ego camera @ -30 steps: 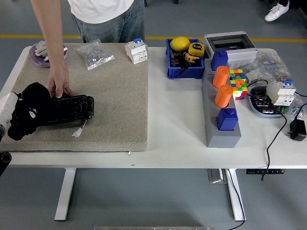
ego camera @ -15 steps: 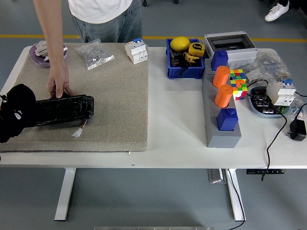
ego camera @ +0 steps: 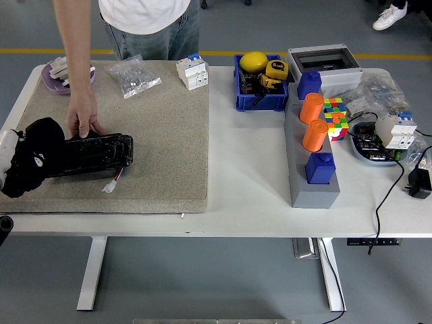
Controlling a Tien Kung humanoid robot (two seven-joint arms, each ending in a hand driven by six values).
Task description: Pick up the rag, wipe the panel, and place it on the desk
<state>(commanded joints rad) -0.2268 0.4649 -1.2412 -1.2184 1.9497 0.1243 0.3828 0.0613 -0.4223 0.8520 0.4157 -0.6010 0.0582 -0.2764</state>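
Wiping step, I judge; your left hand (ego camera: 8,152) at the desk's (ego camera: 250,189) left edge, fingers wrapped on the black crumpled cloth rag (ego camera: 34,162), pressing the glossy black oblong panel's (ego camera: 91,154) left end; person's hand (ego camera: 82,120) steadies it; next sweep right.

Robot left hand (ego camera: 8,156), at the table's left edge: white casing at the wrist, with what appears to be a black covering forward of it; finger detail unclear. Person at the table's far edge: white shirt (ego camera: 143,13), blue jeans (ego camera: 156,42), bare light-skinned forearm (ego camera: 75,47) and hand (ego camera: 82,116).
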